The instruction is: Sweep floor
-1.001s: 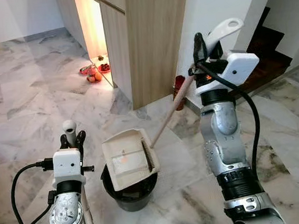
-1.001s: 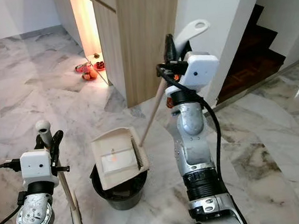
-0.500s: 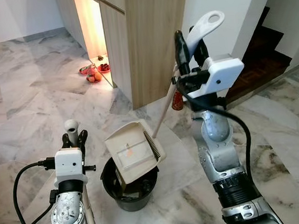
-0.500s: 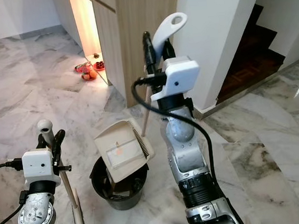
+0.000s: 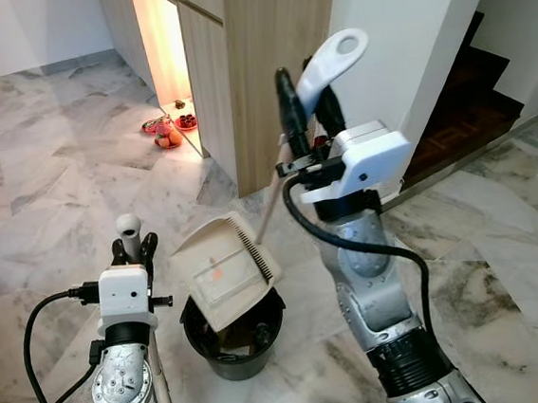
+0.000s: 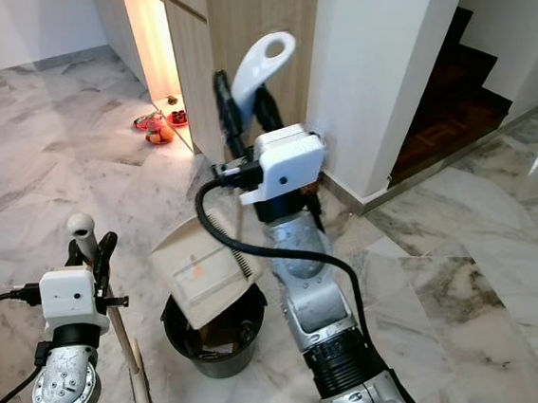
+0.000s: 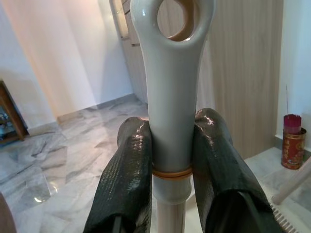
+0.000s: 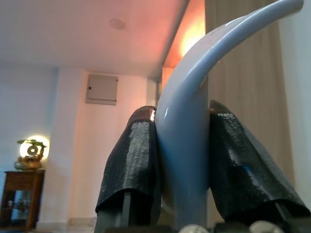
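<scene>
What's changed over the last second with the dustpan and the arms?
The right tool swung its handle leftward, tipping the dustpan steeper over the black bin. The left tool kept hold of the broom; the bin stayed put.

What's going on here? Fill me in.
The robot is emptying sweepings. Its right gripper is shut on the dustpan handle, holding the beige dustpan tilted steeply over the black bin on the marble floor. Its left gripper is clamped on the broom handle, with the broom upright beside the bin.
</scene>
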Controlling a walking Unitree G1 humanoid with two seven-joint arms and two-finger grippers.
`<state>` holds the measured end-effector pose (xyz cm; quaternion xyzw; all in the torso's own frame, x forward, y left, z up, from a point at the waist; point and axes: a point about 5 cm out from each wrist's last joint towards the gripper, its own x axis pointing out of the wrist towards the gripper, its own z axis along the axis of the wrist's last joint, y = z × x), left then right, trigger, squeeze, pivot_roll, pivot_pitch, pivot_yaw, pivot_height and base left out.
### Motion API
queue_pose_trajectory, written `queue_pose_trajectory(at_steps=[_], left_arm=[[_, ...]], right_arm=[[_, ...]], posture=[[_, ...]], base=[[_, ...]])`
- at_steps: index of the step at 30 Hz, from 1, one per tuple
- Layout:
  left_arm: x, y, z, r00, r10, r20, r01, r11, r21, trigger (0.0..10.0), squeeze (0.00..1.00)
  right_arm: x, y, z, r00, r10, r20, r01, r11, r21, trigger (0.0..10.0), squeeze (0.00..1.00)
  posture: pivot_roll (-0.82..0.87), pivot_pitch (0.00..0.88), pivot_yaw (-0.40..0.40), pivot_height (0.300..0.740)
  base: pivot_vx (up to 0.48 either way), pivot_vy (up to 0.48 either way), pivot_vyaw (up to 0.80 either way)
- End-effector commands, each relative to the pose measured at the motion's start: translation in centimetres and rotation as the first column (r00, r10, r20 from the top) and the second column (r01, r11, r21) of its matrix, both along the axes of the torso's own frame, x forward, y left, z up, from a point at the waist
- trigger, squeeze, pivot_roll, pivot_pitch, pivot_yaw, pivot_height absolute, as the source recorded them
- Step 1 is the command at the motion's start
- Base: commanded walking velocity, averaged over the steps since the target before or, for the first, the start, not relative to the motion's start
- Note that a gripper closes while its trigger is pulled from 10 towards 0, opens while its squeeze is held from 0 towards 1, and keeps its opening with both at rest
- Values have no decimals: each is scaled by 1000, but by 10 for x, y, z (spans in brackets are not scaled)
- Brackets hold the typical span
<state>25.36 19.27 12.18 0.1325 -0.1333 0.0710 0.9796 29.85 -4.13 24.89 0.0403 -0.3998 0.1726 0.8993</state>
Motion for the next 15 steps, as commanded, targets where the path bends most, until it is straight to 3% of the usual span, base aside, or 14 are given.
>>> queue_pose_trajectory(at_steps=[1,15], left_arm=[[2,-2,10,999,-11,50,10,1000,22,10000,0],[1,-4,10,999,-21,50,19,999,34,10000,0]], right_arm=[[-14,3,17,991,9,133,-10,1000,10,10000,0],[-29,21,14,978,54,204,-39,996,-79,10000,0]], posture=[[118,45,-68,740],[117,50,-68,740]], base=[[0,0,0],[0,0,0]])
